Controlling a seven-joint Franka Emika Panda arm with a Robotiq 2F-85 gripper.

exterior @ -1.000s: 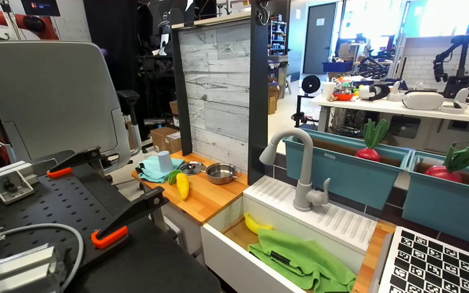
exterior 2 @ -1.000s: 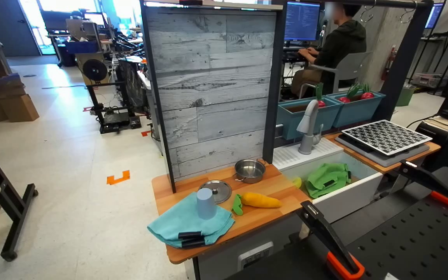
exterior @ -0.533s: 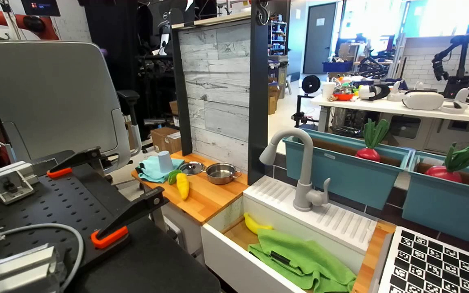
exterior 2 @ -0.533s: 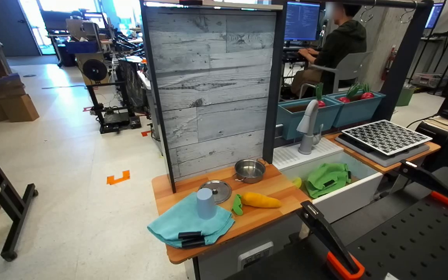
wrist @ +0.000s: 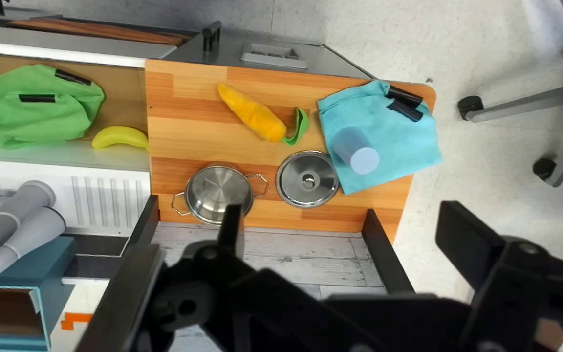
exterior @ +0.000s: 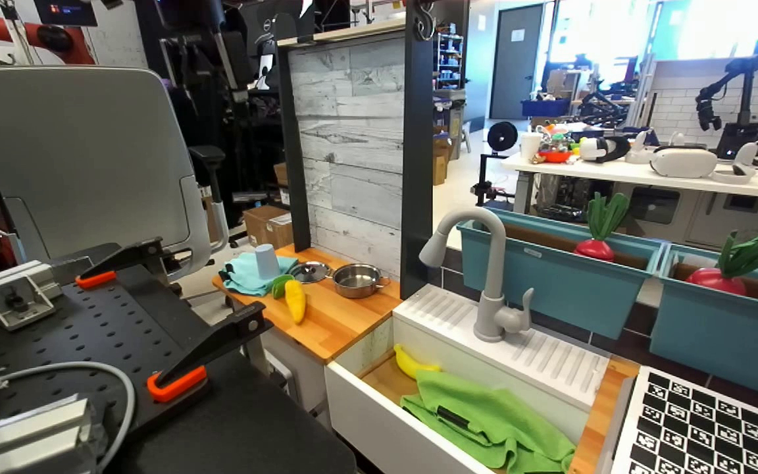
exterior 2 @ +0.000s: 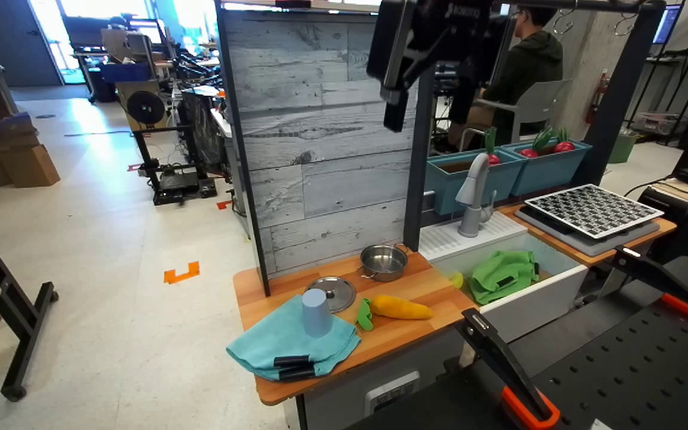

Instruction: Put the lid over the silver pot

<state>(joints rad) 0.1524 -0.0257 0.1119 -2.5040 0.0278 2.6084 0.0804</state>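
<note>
The round grey-silver lid (wrist: 307,179) lies flat on the wooden counter, knob up, between the pot and a blue cloth. It also shows in both exterior views (exterior: 310,271) (exterior 2: 341,292). The shiny silver pot (wrist: 218,190) stands upright and uncovered beside it, with two wire handles; both exterior views show it too (exterior: 358,282) (exterior 2: 384,263). My gripper (wrist: 342,215) is open and empty, its fingers wide apart, high above the counter. In an exterior view the gripper (exterior 2: 429,113) hangs from the top, in front of the backboard's edge.
A blue cup (exterior 2: 317,313) stands on the blue cloth (exterior 2: 284,340) right by the lid. A yellow plush vegetable (exterior 2: 401,307) with a green top lies in front. A grey wood-look backboard (exterior 2: 326,149) rises behind the counter. The sink has a faucet (exterior: 494,276) and a green cloth (exterior: 484,415).
My gripper has come into view from the top in both exterior views; half a second ago it was out of view. The lid and pot have not moved.
</note>
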